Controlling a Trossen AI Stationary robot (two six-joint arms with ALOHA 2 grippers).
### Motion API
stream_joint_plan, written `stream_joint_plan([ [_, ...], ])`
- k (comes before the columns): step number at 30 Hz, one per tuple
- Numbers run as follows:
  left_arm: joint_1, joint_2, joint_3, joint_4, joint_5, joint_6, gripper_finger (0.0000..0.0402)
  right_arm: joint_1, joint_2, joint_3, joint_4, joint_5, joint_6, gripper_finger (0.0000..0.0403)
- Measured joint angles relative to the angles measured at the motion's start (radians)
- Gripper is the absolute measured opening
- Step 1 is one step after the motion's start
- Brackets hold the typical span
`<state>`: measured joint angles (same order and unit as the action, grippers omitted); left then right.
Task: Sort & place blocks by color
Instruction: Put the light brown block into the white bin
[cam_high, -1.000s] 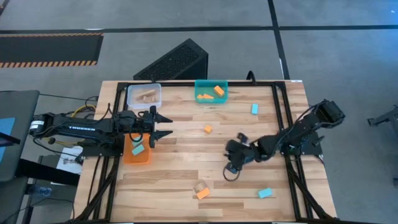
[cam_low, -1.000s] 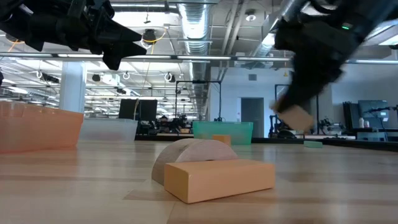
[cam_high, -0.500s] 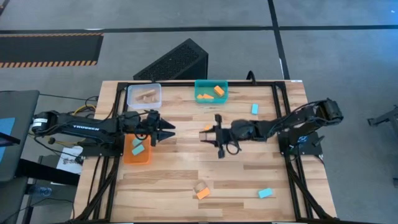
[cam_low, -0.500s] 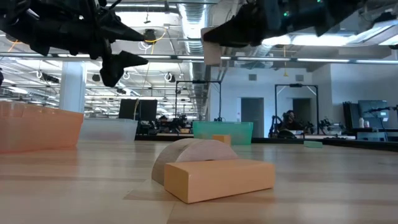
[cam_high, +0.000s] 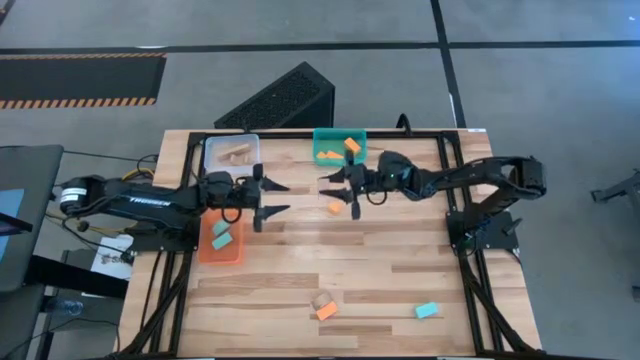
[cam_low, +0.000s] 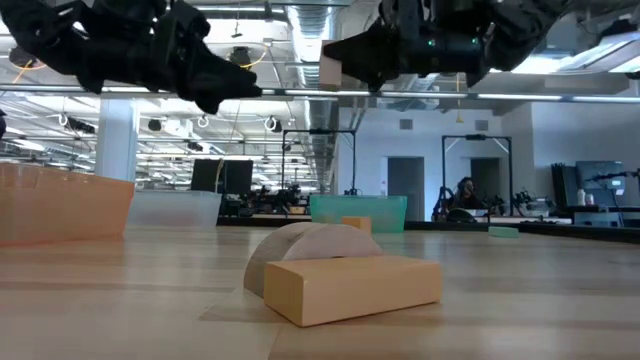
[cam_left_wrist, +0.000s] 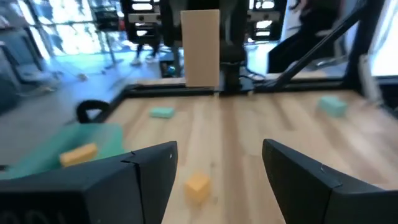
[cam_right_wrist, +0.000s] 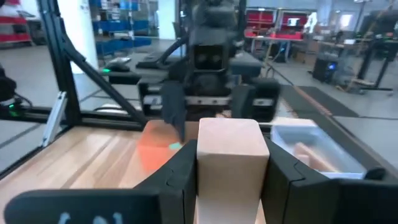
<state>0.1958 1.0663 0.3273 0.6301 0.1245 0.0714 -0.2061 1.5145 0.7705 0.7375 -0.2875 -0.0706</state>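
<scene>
Tan block (cam_right_wrist: 228, 163) upright, clamped in right end effector (cam_high: 333, 193).

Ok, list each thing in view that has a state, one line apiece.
Left gripper: open, empty, raised by the orange bin.
Right gripper: shut on a tan block, held in the air facing the left gripper.
Clear bin: holds tan blocks.
Teal bin: holds orange blocks.
Orange bin: holds teal blocks.
Orange block: loose on the table, below the right gripper.
</scene>
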Motion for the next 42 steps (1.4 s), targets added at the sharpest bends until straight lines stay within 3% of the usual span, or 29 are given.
stream_joint_plan([
  [6,0.043,0.113,0.03,0.122,0.104,-0.137,0.0225,0.0,0.13,0.026,0.186,-0.039,0.041,0.0131],
  [15,0.055,0.245,0.071,0.196,0.116,-0.127,0.0226,0.003,0.274,0.139,0.193,-0.055,0.065,0.0131],
  [26,0.06,0.259,0.095,0.198,0.124,-0.109,0.0222,0.008,0.299,0.176,0.192,-0.053,0.065,0.0132],
  [30,0.064,0.259,0.095,0.191,0.115,-0.11,0.0185,0.008,0.3,0.175,0.191,-0.051,0.063,0.0134],
  [35,0.065,0.259,0.094,0.191,0.106,-0.105,0.0093,0.007,0.299,0.175,0.176,-0.048,0.063,0.016],
  [42,0.106,0.219,0.094,0.165,0.101,-0.105,0.0092,-0.007,0.28,0.176,0.161,-0.043,0.063,0.0225],
])
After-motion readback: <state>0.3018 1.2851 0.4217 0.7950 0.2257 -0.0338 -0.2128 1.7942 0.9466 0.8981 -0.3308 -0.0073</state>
